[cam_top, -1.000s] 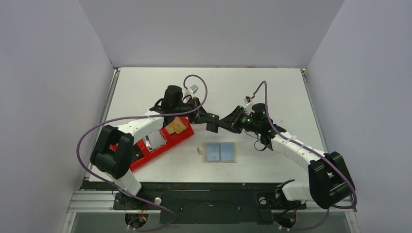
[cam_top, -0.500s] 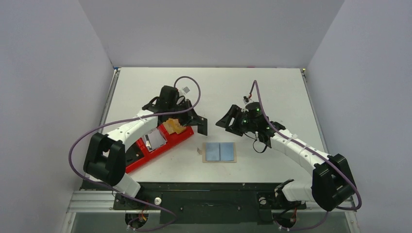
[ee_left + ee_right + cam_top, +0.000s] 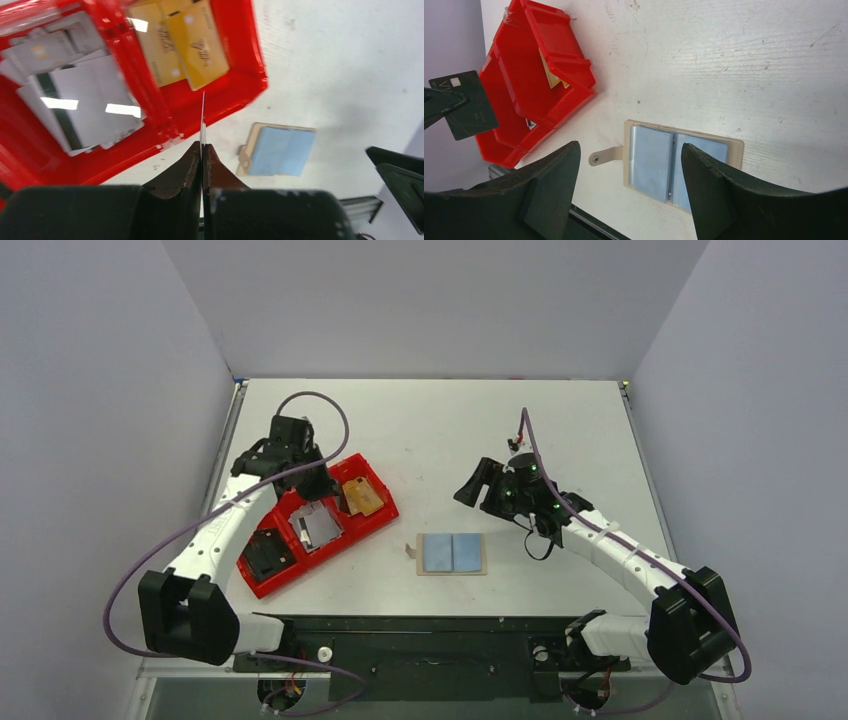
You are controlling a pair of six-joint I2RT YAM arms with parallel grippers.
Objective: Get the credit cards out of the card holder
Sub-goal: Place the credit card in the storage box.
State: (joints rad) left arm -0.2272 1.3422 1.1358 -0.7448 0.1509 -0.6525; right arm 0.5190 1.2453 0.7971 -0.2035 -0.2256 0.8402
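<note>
- Risks losing the dark card before it reaches the red tray; pinched tight in the left fingers by one edge only, upright and thin, so liable to swivel or slip out.
- Risks dragging the card holder across the counter on the next pull; lies loose and open, with nothing pinning it.
- Lies flat near the counter's front middle, light blue inner pockets showing in both halves; sits below and between the right fingers, spread wide and clear above; well apart from the left fingers, beyond the tray.
</note>
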